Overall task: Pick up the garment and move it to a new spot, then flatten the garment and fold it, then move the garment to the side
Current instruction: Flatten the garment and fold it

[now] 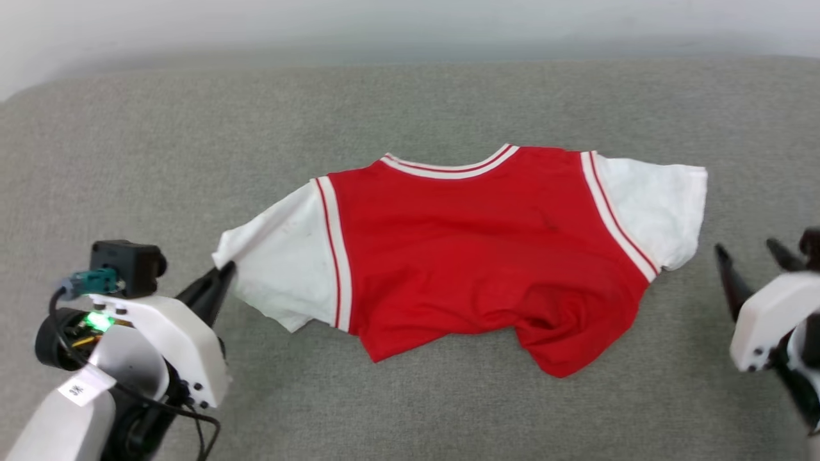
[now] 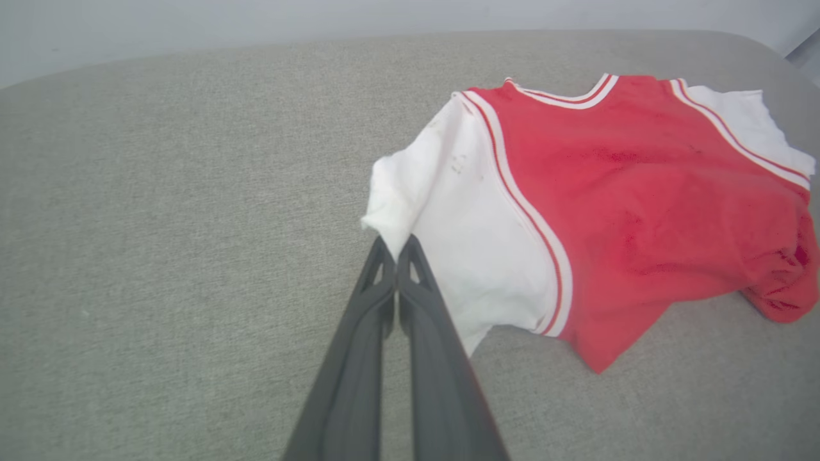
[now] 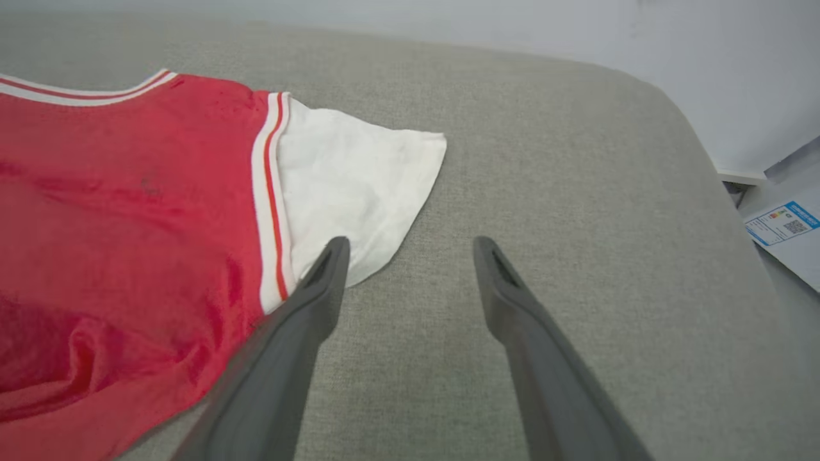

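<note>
The garment (image 1: 474, 256) lies spread on the grey cushion, a red jersey with white sleeves and striped trim; no lettering shows on the upturned side. Its lower hem is bunched at the front (image 1: 551, 339). My left gripper (image 1: 225, 272) is shut with its tips pinching the outer corner of the left white sleeve (image 2: 448, 211), which lifts slightly at the left gripper's tips (image 2: 397, 246). My right gripper (image 1: 746, 251) stands open just off the right sleeve (image 3: 352, 186). In the right wrist view, the right gripper (image 3: 410, 243) has bare cushion between its fingers, and one finger (image 3: 320, 288) overlaps the sleeve's edge.
The grey fabric cushion (image 1: 192, 141) spreads wide around the shirt, with a pale wall behind it. Its rounded right edge (image 3: 698, 147) drops to a floor where a white sheet with a blue label (image 3: 785, 224) lies.
</note>
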Controlling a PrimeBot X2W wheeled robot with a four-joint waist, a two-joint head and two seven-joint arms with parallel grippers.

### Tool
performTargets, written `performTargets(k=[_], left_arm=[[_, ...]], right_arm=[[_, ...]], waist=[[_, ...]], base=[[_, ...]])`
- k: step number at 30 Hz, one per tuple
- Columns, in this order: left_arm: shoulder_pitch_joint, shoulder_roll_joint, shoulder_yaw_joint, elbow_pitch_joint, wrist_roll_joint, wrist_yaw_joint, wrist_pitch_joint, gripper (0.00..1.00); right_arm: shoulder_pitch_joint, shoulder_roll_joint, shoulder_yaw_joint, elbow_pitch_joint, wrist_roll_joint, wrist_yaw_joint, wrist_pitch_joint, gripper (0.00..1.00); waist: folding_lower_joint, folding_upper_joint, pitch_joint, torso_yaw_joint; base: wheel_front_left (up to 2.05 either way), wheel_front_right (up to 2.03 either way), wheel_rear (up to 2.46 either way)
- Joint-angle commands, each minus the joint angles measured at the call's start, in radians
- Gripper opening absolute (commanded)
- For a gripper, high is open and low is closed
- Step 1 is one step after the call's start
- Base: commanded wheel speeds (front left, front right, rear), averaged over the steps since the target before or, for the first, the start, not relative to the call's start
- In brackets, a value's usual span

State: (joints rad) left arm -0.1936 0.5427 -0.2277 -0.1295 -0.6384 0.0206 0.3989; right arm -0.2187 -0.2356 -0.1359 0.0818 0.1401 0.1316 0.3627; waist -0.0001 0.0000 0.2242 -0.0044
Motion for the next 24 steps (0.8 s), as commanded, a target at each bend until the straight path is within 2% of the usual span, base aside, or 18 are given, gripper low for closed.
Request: performTargets(k=[1,6,12,17,24], left_arm=[[0.010,-0.005,-0.006,-0.019,0.003,0.008,0.004,0.00],[0.029,-0.004,-0.028,-0.132,0.014,0.021,0.028,0.00],[0.001,-0.010,-0.054,-0.200,0.031,0.016,0.033,0.00],[-0.028,-0.022,-0.077,-0.221,0.042,0.004,0.026,0.00],[-0.060,-0.036,-0.100,-0.217,0.041,-0.018,0.012,0.00]], right_arm=[[-0.027,-0.019,0.001,-0.004,0.010,-0.002,0.031,1.00],[-0.163,-0.155,0.059,-0.008,0.081,-0.001,0.294,1.00],[-0.320,-0.273,0.101,0.062,0.159,-0.001,0.477,1.00],[-0.408,-0.321,0.128,0.163,0.153,-0.001,0.522,1.00],[-0.461,-0.353,0.158,0.287,0.125,-0.001,0.480,1.00]], waist=[[0.0001,0.0000,0.024,0.021],[0.0001,0.0000,0.090,0.060],[0.0001,0.0000,0.162,0.107],[0.0001,0.0000,0.203,0.149],[0.0001,0.0000,0.232,0.189]], base=[[0.00,0.00,0.00],[0.00,0.00,0.00],[0.00,0.00,0.00],[0.00,0.00,0.00],[0.00,0.00,0.00]])
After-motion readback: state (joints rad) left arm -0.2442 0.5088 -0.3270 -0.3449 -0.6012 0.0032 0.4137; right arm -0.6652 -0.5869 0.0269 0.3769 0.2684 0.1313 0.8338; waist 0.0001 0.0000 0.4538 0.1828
